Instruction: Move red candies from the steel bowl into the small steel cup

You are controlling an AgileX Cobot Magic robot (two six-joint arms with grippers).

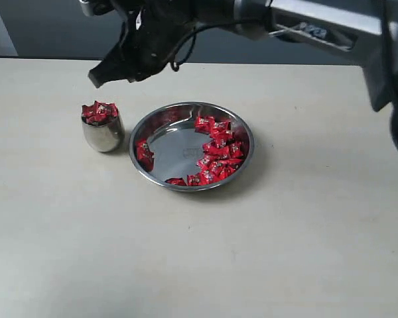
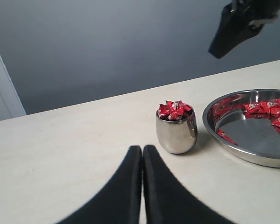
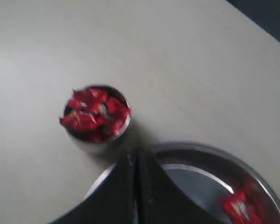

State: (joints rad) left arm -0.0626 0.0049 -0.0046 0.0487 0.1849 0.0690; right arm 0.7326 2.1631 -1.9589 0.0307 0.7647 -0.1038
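The steel bowl (image 1: 192,146) sits mid-table with red candies (image 1: 219,154) heaped along its right and near side, plus a few at its left. The small steel cup (image 1: 103,129) stands just left of it, piled to the brim with red candies (image 1: 99,111). My right gripper (image 1: 95,77) hangs in the air above and behind the cup, shut, nothing visible between its fingers. In the right wrist view its black fingers (image 3: 136,156) meet over the bowl's rim (image 3: 191,149), beside the cup (image 3: 96,115). My left gripper (image 2: 142,150) is shut and empty, well above the table, some way from the cup (image 2: 176,130).
The pale tabletop (image 1: 199,252) stretches all around the two vessels. The right arm (image 1: 305,26) spans the upper part of the exterior view, reaching from the right across to the left. A grey wall lies behind the table's far edge.
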